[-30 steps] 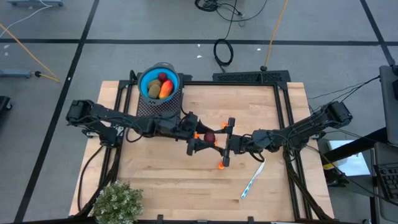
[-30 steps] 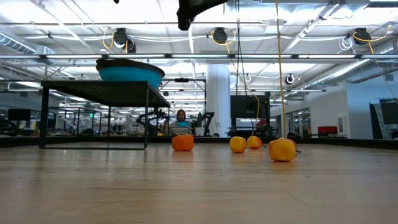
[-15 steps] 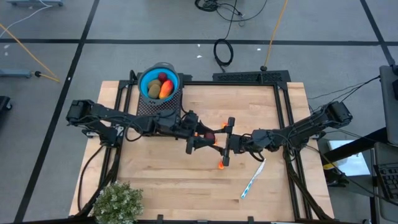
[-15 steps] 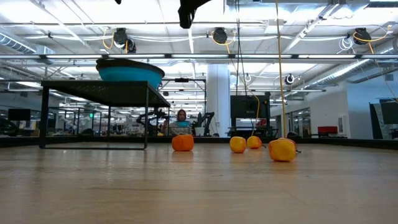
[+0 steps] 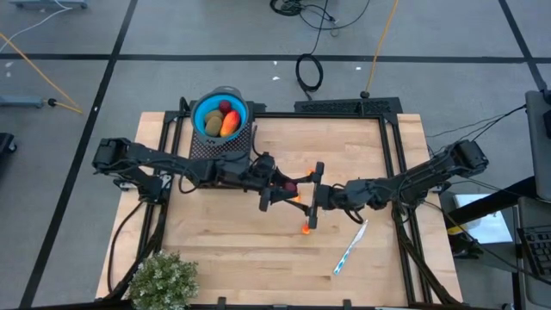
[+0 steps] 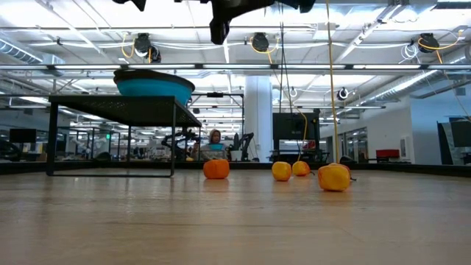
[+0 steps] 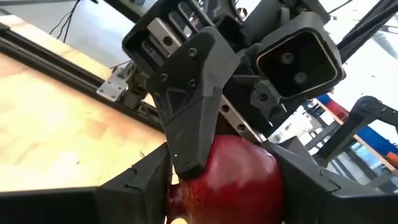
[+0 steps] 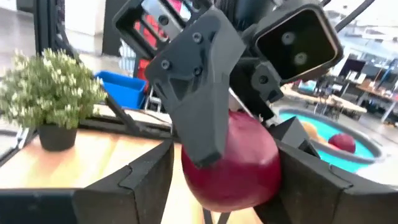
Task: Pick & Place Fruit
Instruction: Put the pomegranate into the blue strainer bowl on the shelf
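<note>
I see the dark red ball [image 7: 227, 177] grasped between both jaws, mid-handover above the bench [image 5: 215, 232]. If my right gripper [image 5: 312, 196] releases early, it may drop.

Centre frame in the high view, a dark red ball [image 5: 291, 185] is showing between black arms. Small orange bits [image 5: 305, 229] are glowing on the pale wood table [image 5: 224, 250]. Upper left of centre, a bright blue bowl [image 5: 220, 114] is carrying a red-orange piece [image 5: 229, 124] and brown-green ovals [image 5: 213, 123]. Lower right, a white-and-blue knife [image 5: 349, 251] is lying; lower left, a pale green plant [image 5: 162, 280] is sitting.
</note>
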Controlling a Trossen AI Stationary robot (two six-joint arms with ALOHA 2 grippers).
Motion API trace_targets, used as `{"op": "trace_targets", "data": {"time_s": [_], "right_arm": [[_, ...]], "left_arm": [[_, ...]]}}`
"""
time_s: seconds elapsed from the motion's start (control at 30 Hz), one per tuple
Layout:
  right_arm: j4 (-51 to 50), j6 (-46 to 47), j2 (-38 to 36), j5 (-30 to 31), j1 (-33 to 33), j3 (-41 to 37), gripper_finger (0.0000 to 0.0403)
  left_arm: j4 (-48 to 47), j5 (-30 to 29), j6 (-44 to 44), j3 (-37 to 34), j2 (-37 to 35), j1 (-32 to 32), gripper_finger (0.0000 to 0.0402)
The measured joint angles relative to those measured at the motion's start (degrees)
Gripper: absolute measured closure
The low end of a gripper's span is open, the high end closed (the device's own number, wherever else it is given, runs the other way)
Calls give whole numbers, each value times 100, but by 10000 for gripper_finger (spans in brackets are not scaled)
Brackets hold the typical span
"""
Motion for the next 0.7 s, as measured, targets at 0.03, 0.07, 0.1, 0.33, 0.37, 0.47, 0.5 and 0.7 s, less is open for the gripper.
{"op": "trace_targets", "data": {"time_s": [0.03,0.07,0.1,0.33,0.37,0.47,0.5,0.7], "right_arm": [[-62,36,-2,11,10,0,148],[-134,75,-7,21,24,7,144],[-211,105,-24,30,29,9,141],[-1220,543,-344,588,72,-13,125],[-1352,543,-401,635,77,-17,125],[-1631,550,-631,826,51,-15,125],[-1677,569,-677,858,43,-13,127],[-2216,570,-966,998,-59,-9,153]], "left_arm": [[-15,14,0,-2,0,17,175],[-84,26,0,-2,-33,40,174],[-168,27,0,-2,-61,62,173],[-856,-296,144,15,-509,320,192],[-1075,-450,161,8,-631,362,193],[-1611,-839,284,14,-938,475,189],[-1903,-998,317,-7,-1081,517,186],[-2929,-2577,503,18,-1690,859,177]]}}
